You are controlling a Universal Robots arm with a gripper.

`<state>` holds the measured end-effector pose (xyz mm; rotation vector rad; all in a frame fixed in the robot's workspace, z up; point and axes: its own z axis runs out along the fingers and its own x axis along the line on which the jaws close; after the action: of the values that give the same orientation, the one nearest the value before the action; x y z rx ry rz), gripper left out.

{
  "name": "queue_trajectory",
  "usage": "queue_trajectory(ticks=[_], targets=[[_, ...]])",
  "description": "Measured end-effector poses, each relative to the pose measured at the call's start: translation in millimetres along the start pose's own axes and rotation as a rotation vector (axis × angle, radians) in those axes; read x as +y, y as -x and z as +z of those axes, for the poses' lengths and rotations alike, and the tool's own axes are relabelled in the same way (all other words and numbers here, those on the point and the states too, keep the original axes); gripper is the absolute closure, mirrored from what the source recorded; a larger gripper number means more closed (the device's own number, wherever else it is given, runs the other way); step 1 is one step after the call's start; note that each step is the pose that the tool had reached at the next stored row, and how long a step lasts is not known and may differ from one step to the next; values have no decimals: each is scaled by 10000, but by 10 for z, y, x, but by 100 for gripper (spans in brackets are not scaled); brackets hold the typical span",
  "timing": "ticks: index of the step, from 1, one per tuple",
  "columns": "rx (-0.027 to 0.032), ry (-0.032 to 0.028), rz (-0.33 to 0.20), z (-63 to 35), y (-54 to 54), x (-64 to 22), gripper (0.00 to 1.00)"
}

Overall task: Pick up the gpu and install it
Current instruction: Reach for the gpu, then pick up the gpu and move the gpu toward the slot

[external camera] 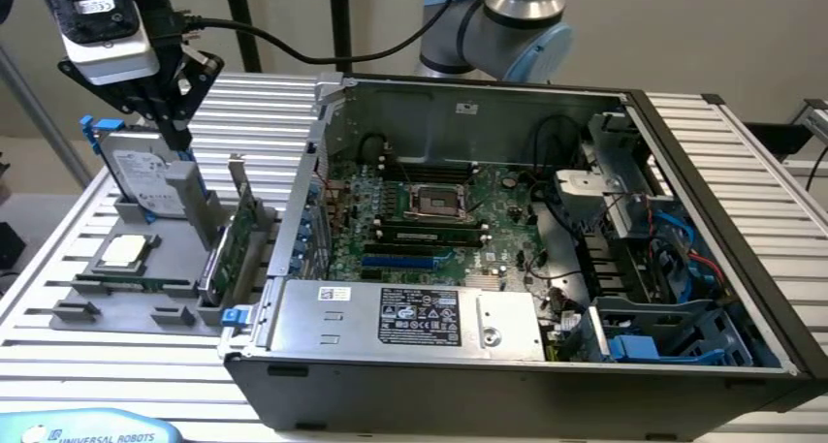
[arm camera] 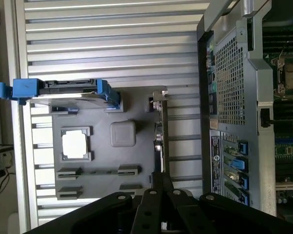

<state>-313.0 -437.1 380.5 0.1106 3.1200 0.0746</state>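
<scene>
Pincer [external camera: 175, 138] together, empty, above the upright gpu [external camera: 227, 254] in its holder [external camera: 78, 312]. Risk: descending unopened, it would strike the card edge or the neighbouring hard drive [external camera: 136, 172].

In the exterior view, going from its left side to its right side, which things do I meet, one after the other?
processor chip → gpu, standing upright in the grey holder → CPU socket on the motherboard inside the open case → blue drive caddy
</scene>
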Motion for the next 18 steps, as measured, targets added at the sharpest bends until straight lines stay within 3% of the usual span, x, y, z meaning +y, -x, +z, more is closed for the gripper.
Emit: queue_trajectory(ticks=[9,11,13,14,17,18], targets=[[-1,1,0,0,0,0,88],[0,0,0,0,0,0,82],[0,0,0,0,0,0,70],[-1,0,0,0,0,0,70],[0,0,0,0,0,0,53],[0,0,0,0,0,0,53]])
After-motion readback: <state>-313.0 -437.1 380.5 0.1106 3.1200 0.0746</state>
